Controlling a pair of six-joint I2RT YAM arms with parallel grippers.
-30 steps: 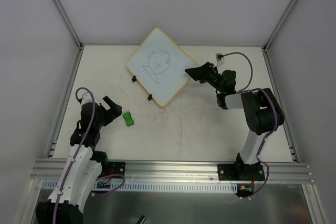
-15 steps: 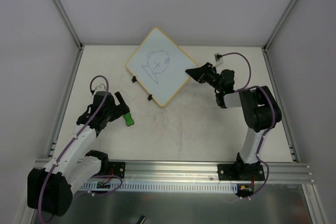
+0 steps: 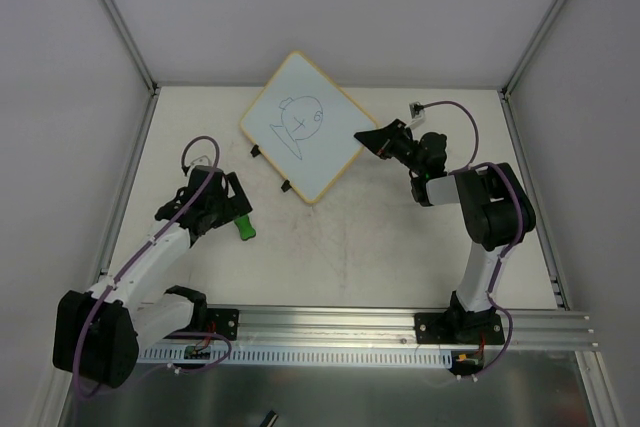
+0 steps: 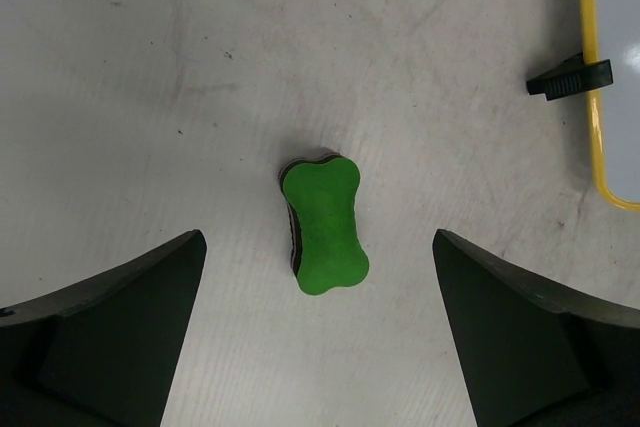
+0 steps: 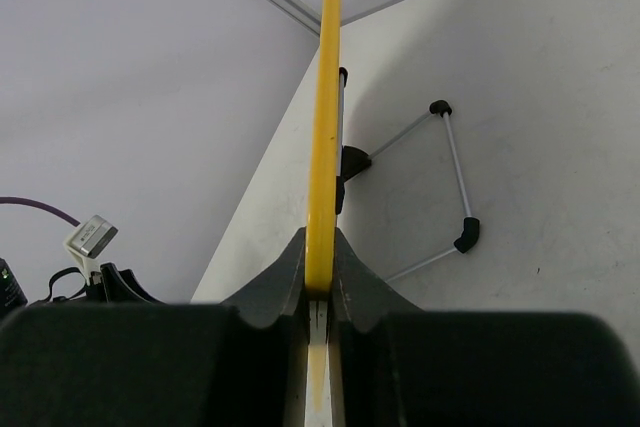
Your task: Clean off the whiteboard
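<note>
The whiteboard [image 3: 322, 152] sits at the bench's [image 3: 350, 237] 12 o'clock, turned like a diamond, its dark doodle [image 3: 299, 123] whole, so no wiping is done. The right end effector [image 5: 320, 252] is clamped narrow on the yellow frame at the board's 3 o'clock edge. At the board's 7 o'clock the green eraser [image 3: 242, 228] lies unlifted, and the left end effector [image 4: 317, 239] hangs wide over it. Grasping and wiping remain.
</note>
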